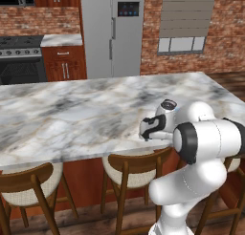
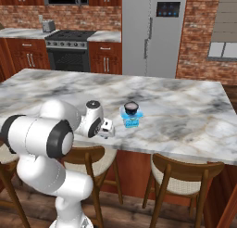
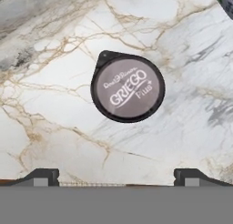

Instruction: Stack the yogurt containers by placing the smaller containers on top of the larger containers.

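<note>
Seen from above in the hand view, a small dark round yogurt cup [image 3: 127, 88] with a greyish "Griego" lid stands on the marble counter. My gripper [image 3: 116, 177] hangs over it, open, with the fingertips [image 3: 43, 176] wide apart and nothing between them. In the right base view the gripper [image 2: 107, 129] is near the counter's front edge. To its right stands the light blue larger tub [image 2: 132, 121], with another small dark cup [image 2: 132, 106] upright on its top. In the left base view the hand [image 1: 149, 129] points down at the counter and hides what is under it.
The marble island counter [image 2: 185, 111] stretches wide behind and to both sides. Its front edge [image 1: 72, 155] lies just under the hand. Wooden stools [image 2: 183, 176] stand below that edge. A stove [image 2: 69, 48] and a fridge [image 2: 152, 32] line the back wall.
</note>
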